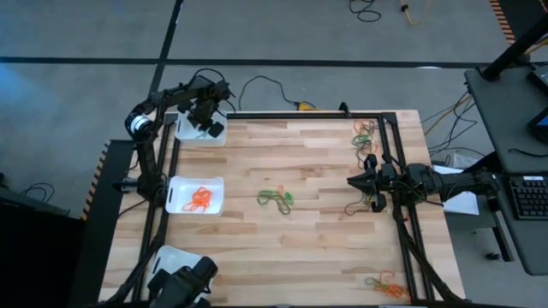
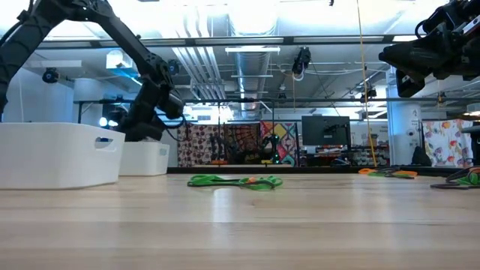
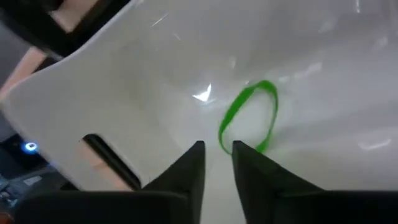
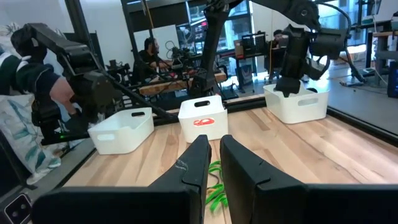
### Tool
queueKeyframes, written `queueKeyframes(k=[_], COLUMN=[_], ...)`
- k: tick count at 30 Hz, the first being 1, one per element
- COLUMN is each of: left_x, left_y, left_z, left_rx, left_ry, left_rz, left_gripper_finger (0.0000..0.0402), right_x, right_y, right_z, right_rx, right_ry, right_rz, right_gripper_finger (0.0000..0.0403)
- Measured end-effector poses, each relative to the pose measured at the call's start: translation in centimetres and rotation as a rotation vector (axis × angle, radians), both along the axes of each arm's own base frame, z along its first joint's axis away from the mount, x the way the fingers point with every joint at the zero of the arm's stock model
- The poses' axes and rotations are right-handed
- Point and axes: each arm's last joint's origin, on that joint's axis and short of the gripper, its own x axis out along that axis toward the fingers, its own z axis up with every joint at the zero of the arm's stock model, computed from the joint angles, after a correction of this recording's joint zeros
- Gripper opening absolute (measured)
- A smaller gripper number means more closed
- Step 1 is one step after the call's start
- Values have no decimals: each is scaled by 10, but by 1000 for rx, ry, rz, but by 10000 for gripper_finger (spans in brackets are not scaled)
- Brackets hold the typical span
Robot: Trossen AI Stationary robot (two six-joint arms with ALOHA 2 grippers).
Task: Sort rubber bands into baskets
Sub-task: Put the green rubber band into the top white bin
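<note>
Three white baskets stand along the table's left side. My left gripper points steeply down into the far one. Its fingers are a little apart, and a green rubber band lies on the basket's floor just past the fingertips. The middle basket holds orange rubber bands. The near basket is partly hidden by dark hardware. Green and orange bands lie loose at the table's middle. My right gripper waits level at the right edge, shut on nothing. My left gripper has just let go of the green band, slanting down into the far basket. The band's end lies flat on the basket floor right at the gap between the fingertips. I cannot tell whether a finger touches it.
More bands lie at the far right corner and the near right corner. A black frame borders the table's far and right sides. Bare wood lies between the baskets and the middle pile.
</note>
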Motion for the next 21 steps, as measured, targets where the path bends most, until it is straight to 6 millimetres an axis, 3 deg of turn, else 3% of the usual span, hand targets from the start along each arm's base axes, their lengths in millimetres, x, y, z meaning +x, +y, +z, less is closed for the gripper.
queueKeyframes(k=[6,11,17,21], left_x=[-6,1,29,56], left_y=[-13,-41,-97,-143], left_z=[36,79,132,154], left_rx=[57,49,164,224], left_ry=[-63,-374,-674,-842], left_rz=[-17,-53,-210,-323], left_gripper_finger=[145,177,182,182], right_x=[0,0,0,0], right_y=[0,0,0,0], right_z=[0,0,0,0], right_rx=[0,0,0,0], right_ry=[0,0,0,0], right_rz=[0,0,0,0], right_gripper_finger=[34,34,34,34])
